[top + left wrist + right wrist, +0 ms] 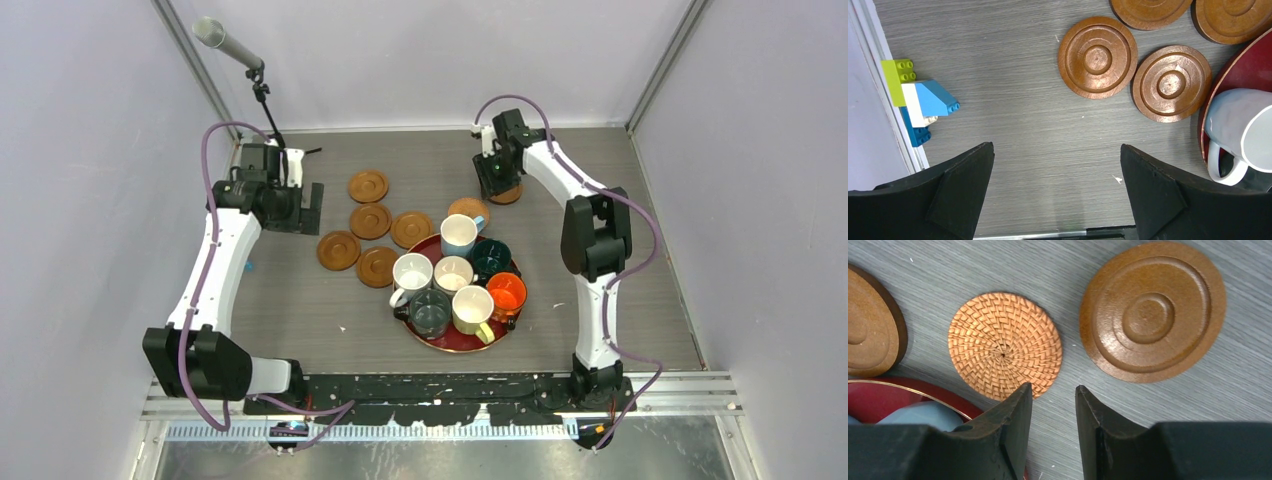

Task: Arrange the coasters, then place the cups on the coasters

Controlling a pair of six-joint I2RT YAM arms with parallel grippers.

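Where the right gripper (1053, 389) hangs: low over the grey table (1168, 405) at the far right, jaws close together with a slim gap, clasping nothing.
Flanking it: a woven rattan coaster (1004, 345) on one side and a wooden coaster (1153, 310) on the other, both flat and untouched.
Left gripper (1055, 147): spread wide and empty, over bare table at the far left.
Beside the left gripper: toy bricks (918, 97) in lime, white and blue, stacked at the table's left edge.
Far-left corner: a microphone (225, 42) on a stand, tilted.
Crowding: dark red tray (450, 345) mid-table, mugs packed shoulder to shoulder, handles pointing all ways; coasters lie just beside its left and far rim.
Cups, counted: seven, all on the tray, not yet on coasters. They are the light blue mug (460, 235), dark teal mug (491, 258), white mug (411, 272), cream mug (453, 272), orange mug (507, 292), dark grey-green mug (430, 312) and pale yellow mug (472, 308).
Coasters, counted: seven on the table, six wooden and one woven. Five wooden sit in a cluster (370, 220) left of the tray, the sixth by the right gripper, the woven one at the tray's far rim.
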